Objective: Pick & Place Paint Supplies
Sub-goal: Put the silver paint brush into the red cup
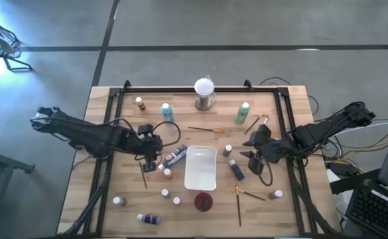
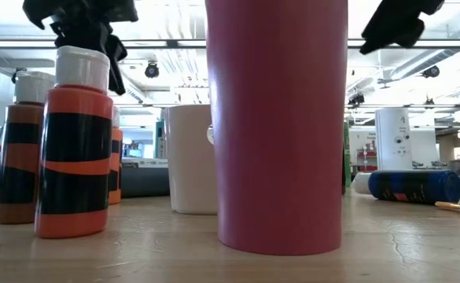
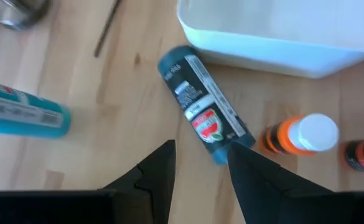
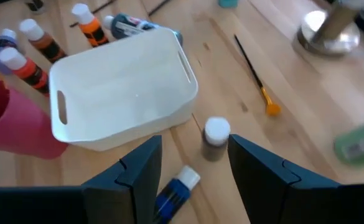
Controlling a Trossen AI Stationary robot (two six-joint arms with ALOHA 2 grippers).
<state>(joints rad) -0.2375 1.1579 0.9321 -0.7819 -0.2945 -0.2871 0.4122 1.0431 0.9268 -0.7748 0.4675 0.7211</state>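
Paint bottles and thin brushes lie scattered over the wooden table. My left gripper (image 1: 151, 159) hovers open left of the white tray (image 1: 210, 178). In the left wrist view its fingers (image 3: 163, 169) stand over the near end of a dark teal bottle (image 3: 197, 102), which lies on its side against the tray; I see no touch. An orange bottle (image 3: 300, 135) stands beside it. My right gripper (image 1: 256, 158) hangs open right of the tray, above a small upright white-capped bottle (image 4: 216, 138) and a dark blue bottle (image 4: 174, 191) lying on its side.
A dark red cup (image 1: 203, 200) stands near the tray's near end. The white globe on its metal base (image 1: 204, 93) is at the far edge, with teal (image 1: 167, 111) and green (image 1: 242, 113) bottles on either side. Brushes (image 1: 205, 129) (image 1: 239, 204) and more bottles (image 1: 165, 193) lie around.
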